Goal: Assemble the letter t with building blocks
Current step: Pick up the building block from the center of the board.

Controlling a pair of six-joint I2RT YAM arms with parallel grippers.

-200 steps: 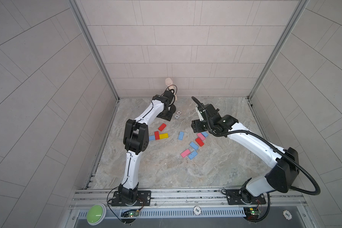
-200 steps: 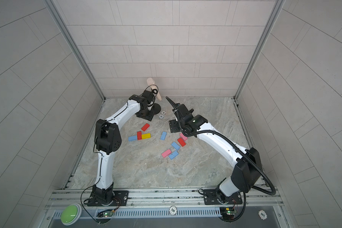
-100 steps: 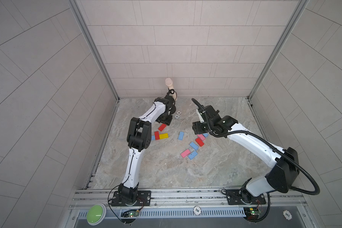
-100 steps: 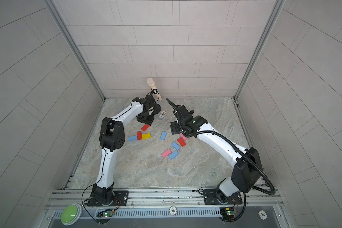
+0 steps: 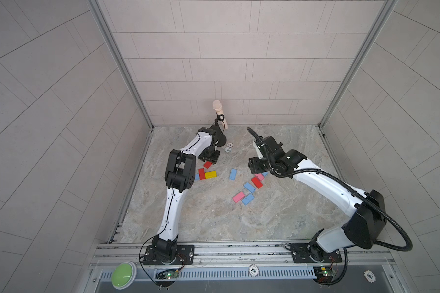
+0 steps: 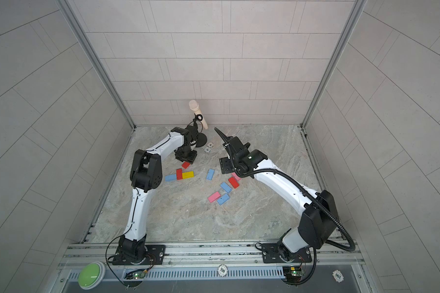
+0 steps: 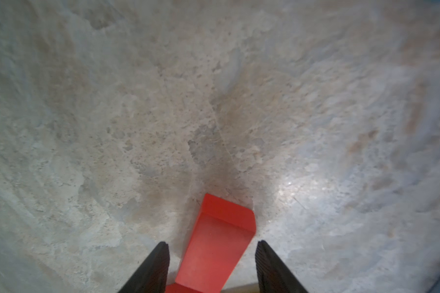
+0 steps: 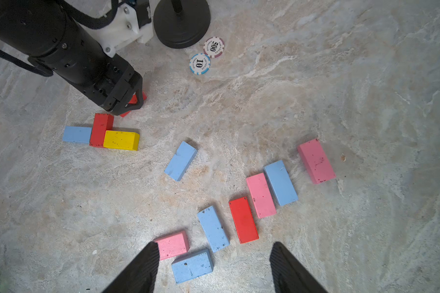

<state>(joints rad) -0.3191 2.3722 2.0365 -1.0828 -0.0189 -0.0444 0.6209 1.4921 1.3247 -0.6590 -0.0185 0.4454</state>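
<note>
The floor point(image 5: 214, 220) is a mottled beige-grey stone slab. It is shut in on three sides by pale tiled walls point(image 5: 226, 63), with metal posts point(image 5: 120, 63) in the back corners. A slotted rail point(image 5: 239, 250) holding both arm bases crosses the lower frame, and a green button point(image 5: 124, 274) sits at lower left. Near the back wall a black stand base point(image 8: 181, 22) has two chips point(image 8: 200, 63) beside it. Left of centre in both top views, a yellow block point(image 5: 210, 174), a second red block point(image 5: 201, 174) and a blue block point(image 8: 76, 134) lie touching. Just above them the left gripper point(image 7: 212, 243) is down at the floor, its jaws apart astride a red block point(image 7: 221, 236), with a sliver of floor showing at one side. The loose blocks point(image 5: 249, 187), pink, blue and red, lie scattered flat around the centre. The right gripper point(image 8: 215, 243) hangs over them with its jaws apart, holding nothing.
</note>
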